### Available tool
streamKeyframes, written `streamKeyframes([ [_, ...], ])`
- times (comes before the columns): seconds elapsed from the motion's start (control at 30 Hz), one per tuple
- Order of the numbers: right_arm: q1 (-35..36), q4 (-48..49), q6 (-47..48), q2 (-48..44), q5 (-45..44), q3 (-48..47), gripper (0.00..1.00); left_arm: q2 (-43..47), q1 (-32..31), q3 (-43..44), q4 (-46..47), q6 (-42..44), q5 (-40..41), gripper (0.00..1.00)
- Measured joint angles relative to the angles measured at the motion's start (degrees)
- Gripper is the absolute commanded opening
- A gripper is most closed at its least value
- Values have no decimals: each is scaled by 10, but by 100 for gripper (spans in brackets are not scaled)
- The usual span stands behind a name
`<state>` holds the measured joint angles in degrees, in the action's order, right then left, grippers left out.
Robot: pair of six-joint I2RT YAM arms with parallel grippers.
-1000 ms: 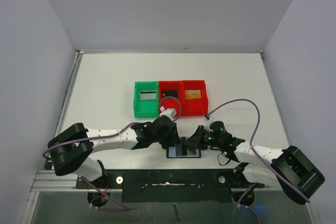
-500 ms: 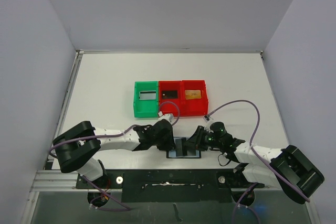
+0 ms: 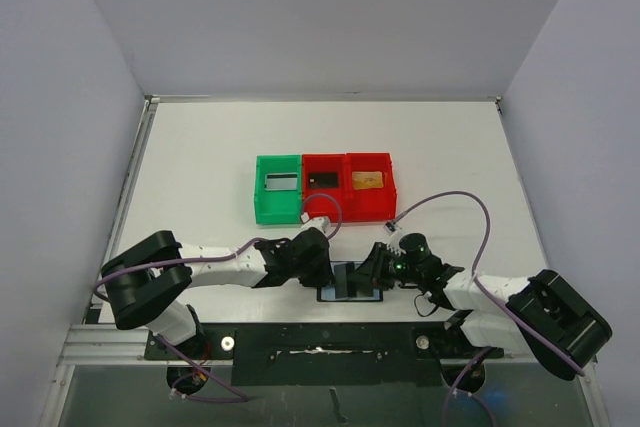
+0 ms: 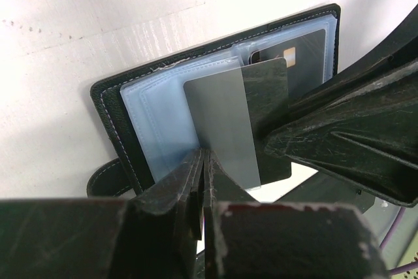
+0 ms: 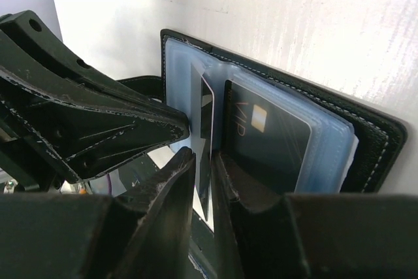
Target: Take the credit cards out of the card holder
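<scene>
The black card holder (image 3: 352,285) lies open near the table's front edge, its blue-grey pockets up (image 4: 153,115). A grey credit card (image 4: 222,119) stands partly out of a middle pocket. My left gripper (image 4: 204,160) is shut on that card's lower edge, coming from the left (image 3: 327,271). My right gripper (image 5: 204,155) reaches in from the right (image 3: 373,271). Its jaws stand slightly apart on either side of the same card (image 5: 207,119). A black credit card with a gold chip (image 5: 268,136) sits in the right-hand pocket.
Behind the holder stand a green bin (image 3: 262,202) holding a greyish card, a red bin (image 3: 322,200) holding a black card and a second red bin (image 3: 370,203) holding a tan-gold card. The table's near edge with the arm bases lies just below the holder.
My left gripper has closed on the grey card. My right gripper's jaws have parted a little from around it. Both arms have shifted slightly.
</scene>
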<state>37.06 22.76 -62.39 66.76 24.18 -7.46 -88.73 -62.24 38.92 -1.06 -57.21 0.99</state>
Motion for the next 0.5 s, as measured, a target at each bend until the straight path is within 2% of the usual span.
streamKeyframes([
  [0.3,0,37,-2,19,7,3,17,0,0,0,0,-1,0,0],
  [0.5,0,62,-14,38,9,10,5,0,0,0,0,-2,0,0],
])
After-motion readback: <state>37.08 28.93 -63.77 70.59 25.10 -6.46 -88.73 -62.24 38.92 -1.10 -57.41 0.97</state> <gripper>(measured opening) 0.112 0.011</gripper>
